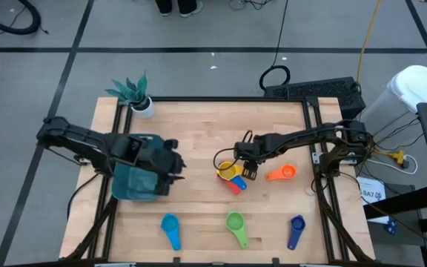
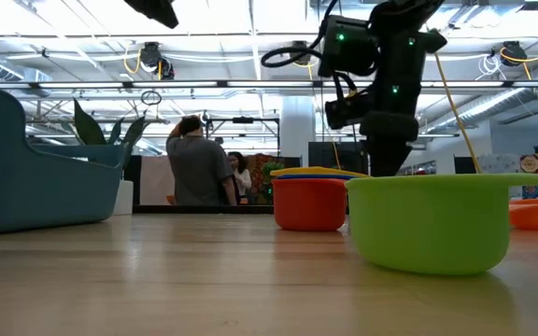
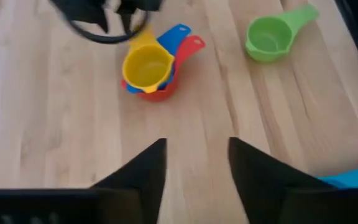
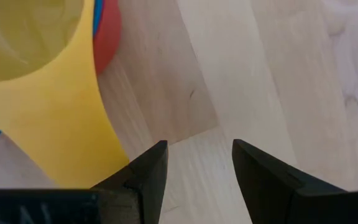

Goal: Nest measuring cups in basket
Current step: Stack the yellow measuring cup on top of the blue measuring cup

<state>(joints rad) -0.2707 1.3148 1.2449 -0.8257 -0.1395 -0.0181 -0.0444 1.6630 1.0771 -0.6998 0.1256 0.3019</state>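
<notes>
A yellow cup sits nested in a blue cup, which sits in a red one; this stack (image 1: 230,176) (image 3: 148,70) stands mid-table. My right gripper (image 1: 249,173) (image 4: 194,163) hovers open just right of the stack, pointing down, with bare wood between its fingers. The yellow cup's handle (image 4: 55,130) lies beside one finger. My left gripper (image 1: 179,169) (image 3: 197,163) is open over bare wood at the right rim of the teal basket (image 1: 136,182) (image 2: 35,177). Orange (image 1: 280,173), light blue (image 1: 170,227), green (image 1: 234,225) (image 3: 271,37) and dark blue (image 1: 296,229) cups lie singly on the table. My right gripper has one finger (image 4: 145,171) close beside the free end of the yellow cup's handle (image 4: 114,165); I cannot tell whether it touches. Nothing lies between its fingers.
A white pot with a teal plant (image 1: 138,100) stands at the far left corner. Black frame rails run along the table's left and right edges. People stand in the room beyond the table (image 2: 199,173).
</notes>
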